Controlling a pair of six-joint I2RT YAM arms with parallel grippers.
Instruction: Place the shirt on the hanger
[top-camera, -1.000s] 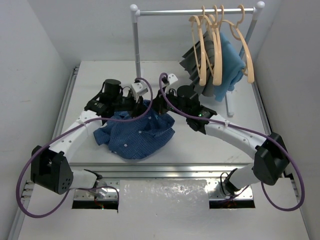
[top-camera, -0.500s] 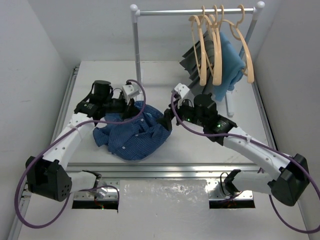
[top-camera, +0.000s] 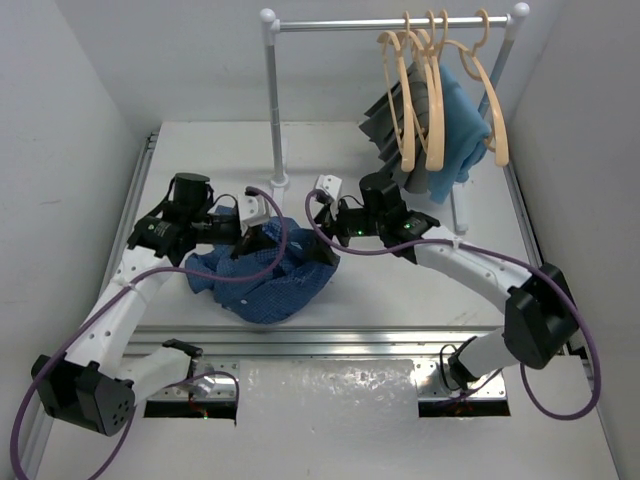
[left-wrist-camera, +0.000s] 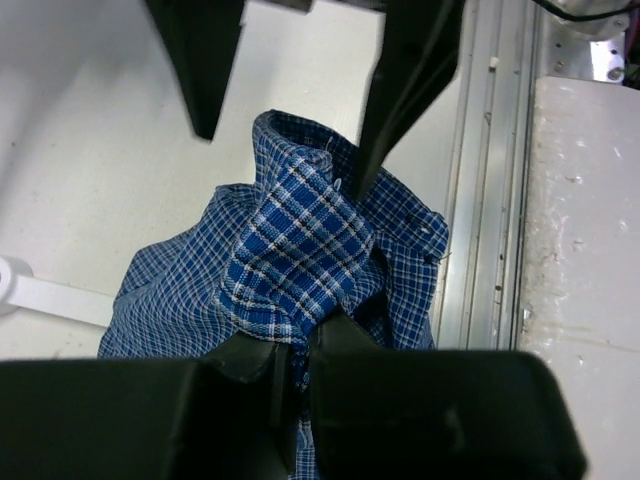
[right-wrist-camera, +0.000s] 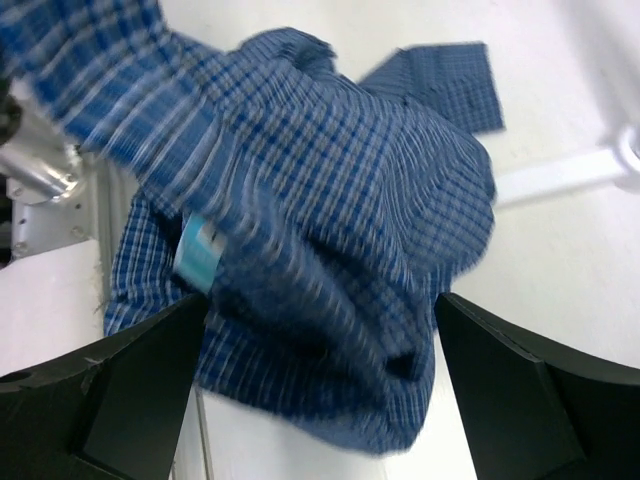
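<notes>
Your right hand (right-wrist-camera: 318, 300) just released the dark blue checked shirt (left-wrist-camera: 300, 230), wide open; your left hand (left-wrist-camera: 300, 345) clamped it: still regrasping.

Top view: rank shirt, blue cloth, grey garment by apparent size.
1. shirt: clearly largest.
2-3. blue cloth and grey garment: they look about alike, both partly hidden behind the hangers, so not ranked.

A white table (top-camera: 390, 295) sits in a booth of plain white walls (top-camera: 70, 130), evenly lit from above. Near its far edge stands a garment rack (top-camera: 273, 95) (white posts, silver crossbar), and an aluminium rail (top-camera: 330, 343) runs along the near edge.
</notes>
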